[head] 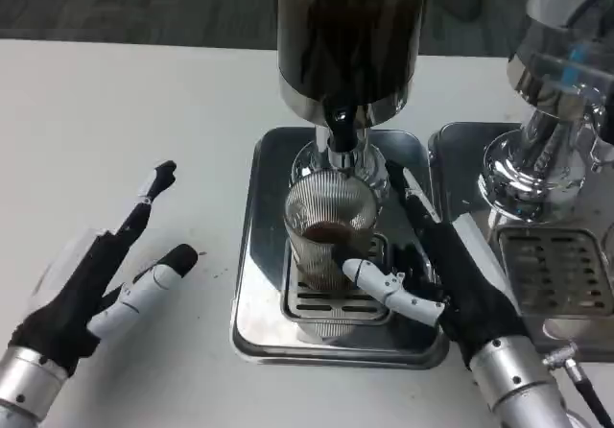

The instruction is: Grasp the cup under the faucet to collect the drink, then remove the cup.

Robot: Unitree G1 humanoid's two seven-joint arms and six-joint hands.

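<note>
The ribbed glass cup (328, 231) stood on the slotted grate (321, 301) of the steel drip tray (251, 255), directly beneath the black faucet (341, 129) of the tall dark-filled dispenser (350, 35), which put its mouth square under the spout to catch the drink. A shallow layer of dark liquid showed at the bottom of the cup, so by that look the filling was under way but far from finished. The right hand (436, 274) was open about the cup from the right side: a white thumb lay across the lower front of the glass and the dark fingers stood off to its right, not touching it. It seemed to be about to grip the cup to steady it in place while liquid came down, and to be ready to lift it away afterwards. The left hand (110, 274) hovered well apart over the white table (115, 111), left of the tray, released and holding nothing, its fingers spread and pointing up and away; it appeared simply to be waiting. To the right stood a second dispenser (547, 111) of polished metal on its own tray (556, 274), untouched. The likely next need was to keep the cup still until enough had collected, then draw it out level toward the robot, since a tilt could spill it.
</note>
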